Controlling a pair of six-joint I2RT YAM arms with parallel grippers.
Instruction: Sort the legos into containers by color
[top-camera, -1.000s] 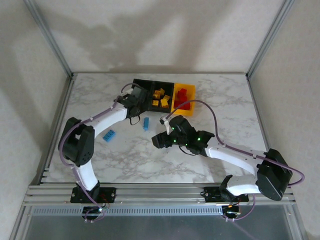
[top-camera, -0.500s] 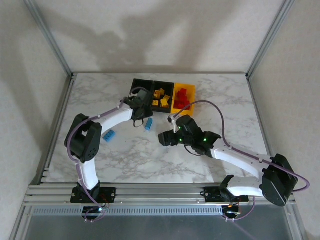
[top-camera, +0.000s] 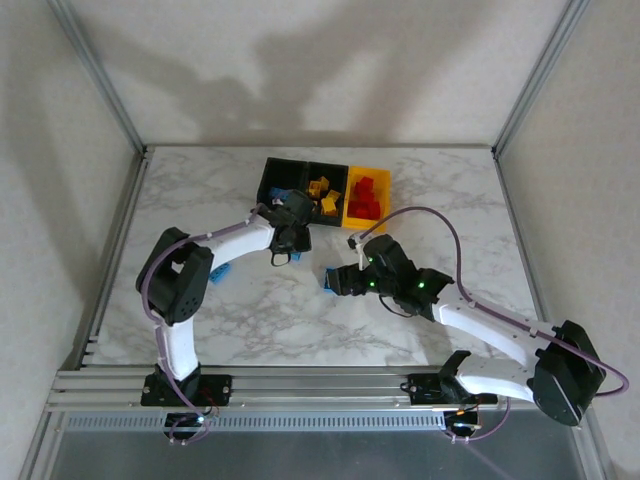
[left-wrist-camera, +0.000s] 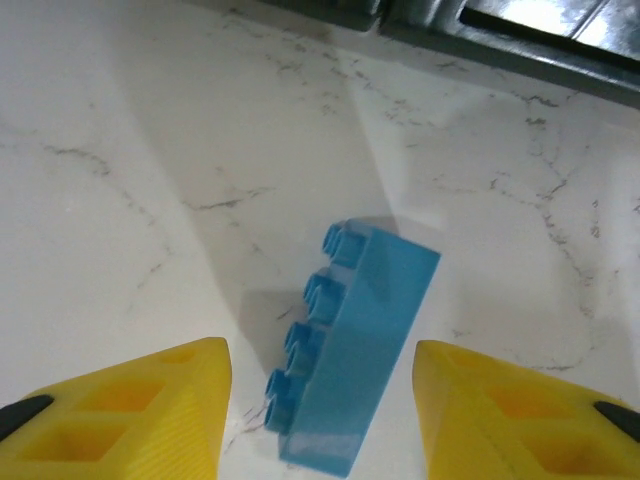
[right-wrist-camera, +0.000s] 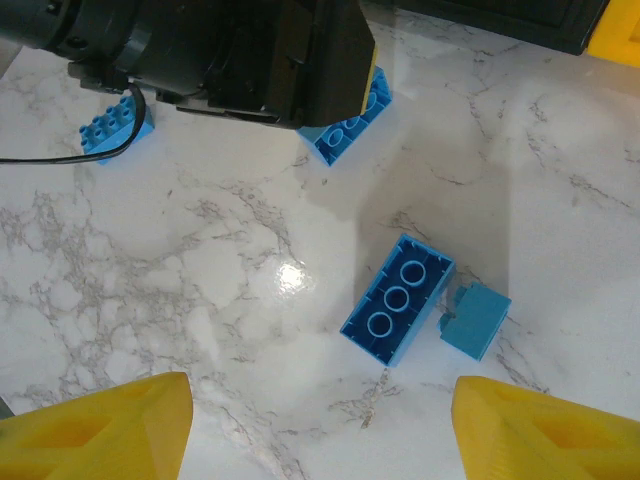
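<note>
Between spread jaws of left gripper (left-wrist-camera: 318, 400), blue lego (left-wrist-camera: 365, 340)

Bins (top-camera: 300, 162) in row at table (top-camera: 200, 190) rear; loose bricks (right-wrist-camera: 398, 298) before them.

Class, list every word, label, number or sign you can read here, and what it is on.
None readable: the blue legos, the containers and the marble table carry no words, numbers or signs. The green dots on the right arm are lights, not characters.
</note>
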